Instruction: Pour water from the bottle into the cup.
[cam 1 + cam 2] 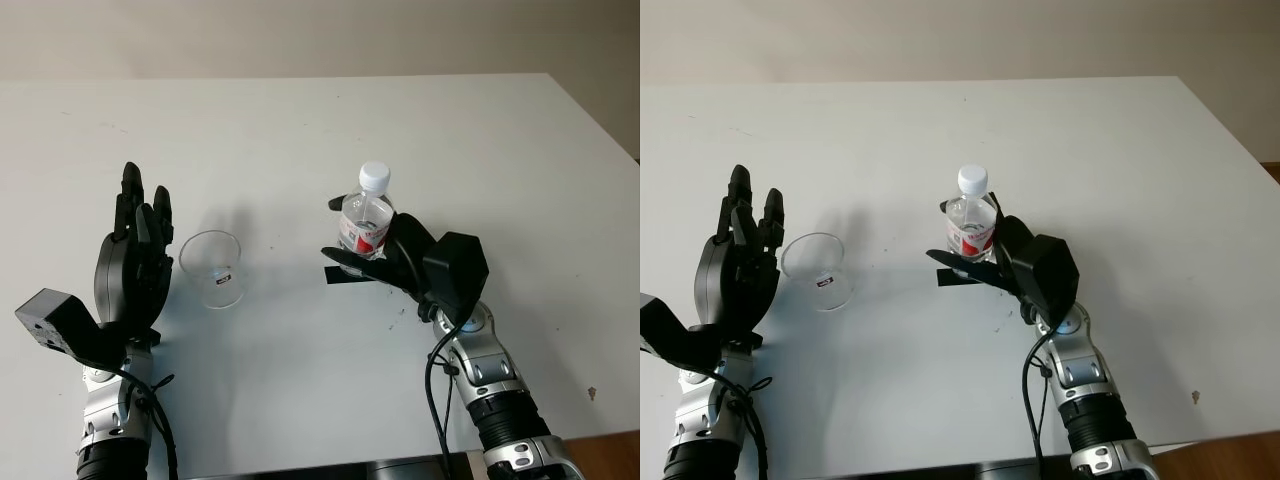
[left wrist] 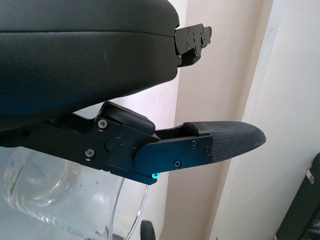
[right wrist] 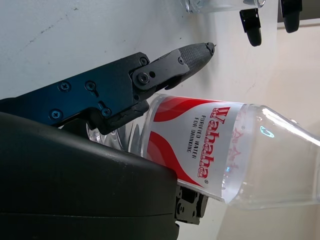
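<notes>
Bottle point(image 1: 367, 222) status: I see it standing upright on the white bench point(image 1: 300, 130), right of centre, with its white cap point(image 1: 374, 176) on. It is clear plastic with a red and white label point(image 3: 195, 145). I cannot tell the water level inside from the head views; the right wrist view shows the clear wall above the label but no definite liquid line.

Right hand point(image 1: 400, 255): I read it as opening around the lower half of the bottle at label height. One of its fingers point(image 3: 170, 62) lies along the near side of the bottle, and the black shell of the hand presses against the opposite side. The bottle's base appears to be on the bench surface, though the hand hides the contact point.

Cup point(image 1: 211, 268): a clear glass tumbler standing upright on the bench, left of the bottle and well apart from it. Nothing inside it is visible; a small dark mark shows on its wall.

Left hand point(image 1: 135, 255): I see it just beside the cup on the cup's outer side, open, with its fingers point(image 1: 140, 205) pointing away from me toward the far edge of the bench. It holds nothing. In the left wrist view the cup rim point(image 2: 117, 210) sits close under the thumb, with a gap between them.
</notes>
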